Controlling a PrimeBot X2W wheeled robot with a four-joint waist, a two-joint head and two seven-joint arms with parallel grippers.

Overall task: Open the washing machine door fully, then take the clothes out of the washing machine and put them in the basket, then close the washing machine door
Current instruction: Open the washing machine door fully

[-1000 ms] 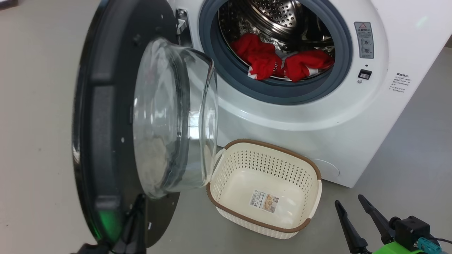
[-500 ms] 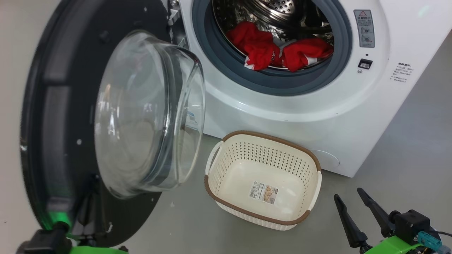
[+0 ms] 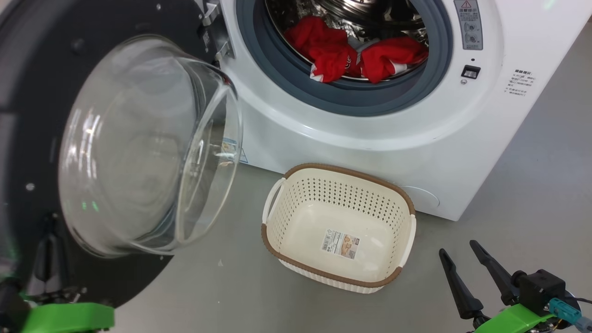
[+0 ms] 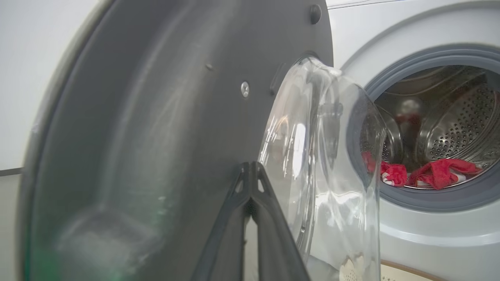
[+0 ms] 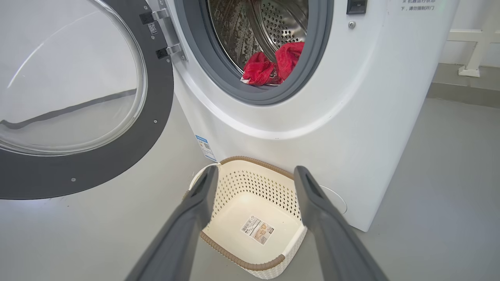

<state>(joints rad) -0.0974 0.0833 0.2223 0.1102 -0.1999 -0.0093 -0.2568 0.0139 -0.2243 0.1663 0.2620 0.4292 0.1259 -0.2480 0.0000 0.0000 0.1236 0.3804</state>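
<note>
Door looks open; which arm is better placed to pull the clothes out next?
Probably right. The right gripper is open and free, facing the clothes in the washing machine; the left gripper is shut, at the inner face of the washing machine door.

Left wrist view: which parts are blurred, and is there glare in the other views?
Left wrist view: the washing machine door close to the lens is soft, with a green tint low on it; the clothes are fairly clear. Head view: white glare streaks on the door's glass window. Right wrist view: sharp, evenly lit.
</note>
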